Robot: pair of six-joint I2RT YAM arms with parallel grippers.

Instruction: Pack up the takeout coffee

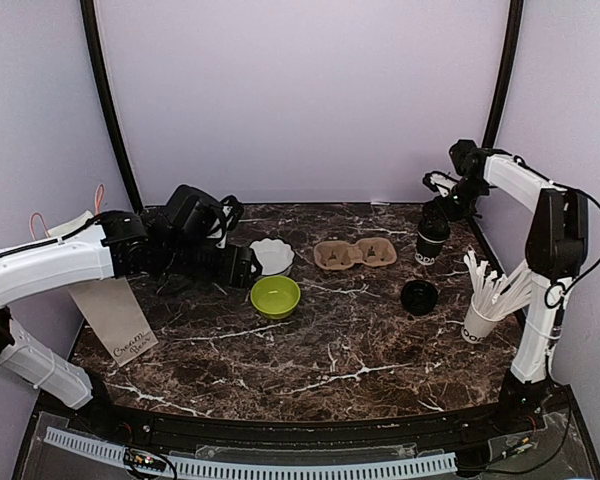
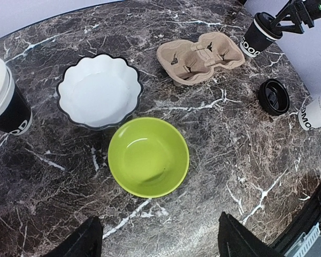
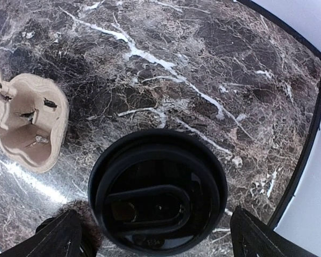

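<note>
The takeout coffee (image 1: pixel 431 240) (image 2: pixel 259 38), a black paper cup with white lettering and a black lid (image 3: pixel 158 193), stands upright at the back right of the marble table. My right gripper (image 1: pixel 442 207) (image 3: pixel 158 238) hovers straight over it, open. Its fingers stand on either side of the lid, clear of the rim. Just left of the cup lies a brown cardboard cup carrier (image 1: pixel 355 253) (image 2: pixel 200 56) (image 3: pixel 21 123). My left gripper (image 1: pixel 244 266) (image 2: pixel 160 238) is open and holds nothing. It hangs over the table by a green bowl (image 1: pixel 276 296) (image 2: pixel 148 156).
A loose black lid (image 1: pixel 419 295) (image 2: pixel 273 96) lies in front of the coffee. A white cup of white sticks (image 1: pixel 480 320) stands at the right edge. A white scalloped bowl (image 1: pixel 271 256) (image 2: pixel 100 91) sits behind the green bowl. A brown paper bag (image 1: pixel 115 320) stands at the left. A white-lidded black cup (image 2: pixel 5 99) stands left of the bowls.
</note>
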